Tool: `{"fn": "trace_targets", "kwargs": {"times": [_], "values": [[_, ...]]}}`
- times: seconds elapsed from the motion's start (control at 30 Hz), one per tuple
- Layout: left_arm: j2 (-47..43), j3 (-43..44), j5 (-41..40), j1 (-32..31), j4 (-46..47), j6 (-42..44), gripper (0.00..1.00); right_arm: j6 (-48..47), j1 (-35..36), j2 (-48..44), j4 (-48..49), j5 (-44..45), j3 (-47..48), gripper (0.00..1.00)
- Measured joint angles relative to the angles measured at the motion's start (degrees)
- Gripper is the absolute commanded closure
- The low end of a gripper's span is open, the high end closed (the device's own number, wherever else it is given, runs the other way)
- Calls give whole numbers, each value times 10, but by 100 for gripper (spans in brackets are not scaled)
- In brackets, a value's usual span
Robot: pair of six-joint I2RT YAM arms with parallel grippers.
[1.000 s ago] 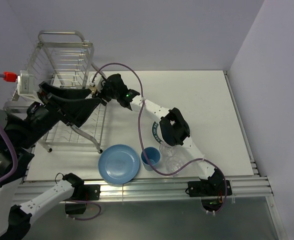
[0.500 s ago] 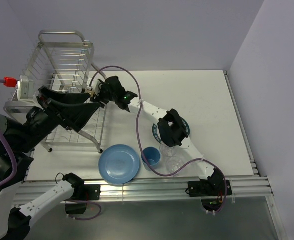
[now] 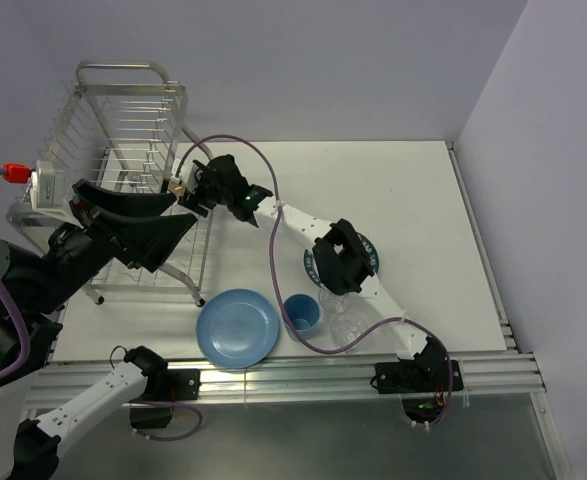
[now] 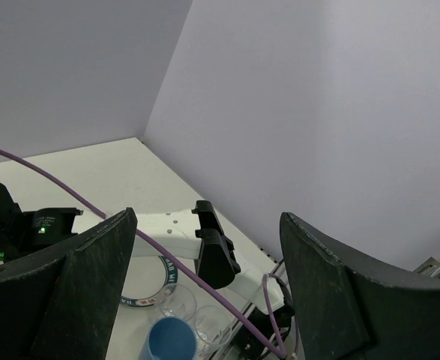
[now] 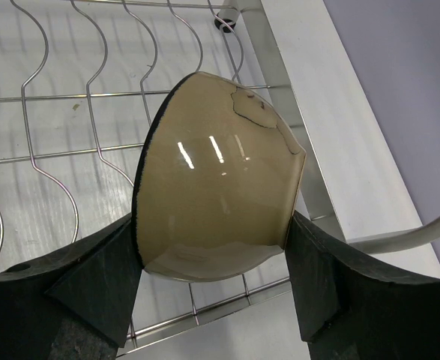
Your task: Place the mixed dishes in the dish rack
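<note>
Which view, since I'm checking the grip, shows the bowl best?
Right wrist: the bowl sits large and centred, clamped by the right gripper above the dish rack wires. Top external shows only a tan sliver beside the gripper; left wrist shows none of it.

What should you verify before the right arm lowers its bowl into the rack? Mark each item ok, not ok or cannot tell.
1. Grip on bowl by right end effector: ok.
2. Held bowl above dish rack wires: ok.
3. Spot directly under bowl free: cannot tell, hidden.
4. Idle left end effector open, empty: ok.
5. Clearance between both end effectors: cannot tell, close from above.
</note>
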Motion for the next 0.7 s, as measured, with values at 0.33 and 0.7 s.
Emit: {"fn": "trace_targets", "kwargs": {"times": [0.33,0.7], "values": [[-1,-3,0,0,0,1,16,-6,4,0,1,16,-1,13],[-7,-19,4,0,0,0,16,-20,6,0,2,45,-8,0]]}}
